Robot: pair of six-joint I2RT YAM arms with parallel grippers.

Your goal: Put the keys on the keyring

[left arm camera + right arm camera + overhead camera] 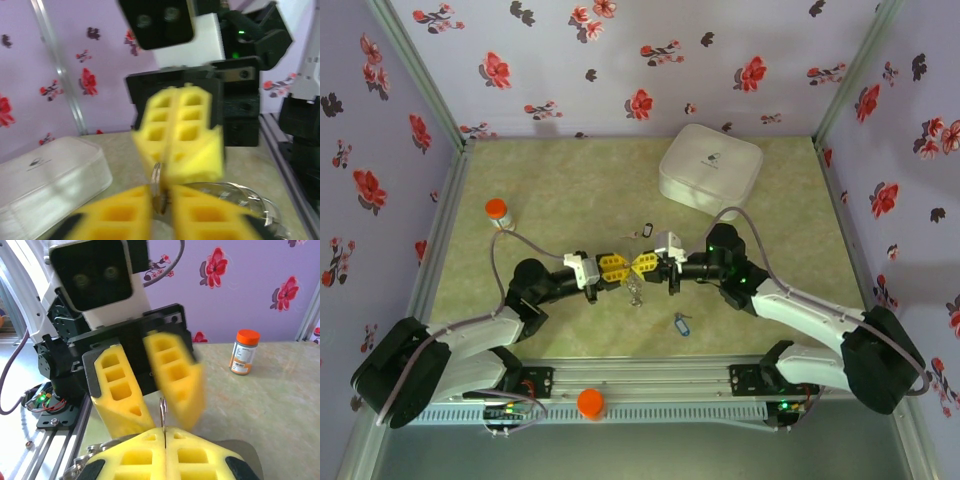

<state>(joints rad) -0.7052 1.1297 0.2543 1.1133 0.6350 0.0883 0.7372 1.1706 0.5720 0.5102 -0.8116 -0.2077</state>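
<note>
One thin pinch carries the keyring (634, 291): the right gripper (642, 265) has its fingers pressed together on what looks like its rim, while the left gripper (616, 266) stands spread, so a nudge could drop it near the blue key (681, 323).

Both arms are wearing white shells over black joints; the left gripper (613, 266) and right gripper (645, 264) are showing yellow gridded fingers (119, 390), grey cables (494, 264) trailing behind each wrist.
</note>
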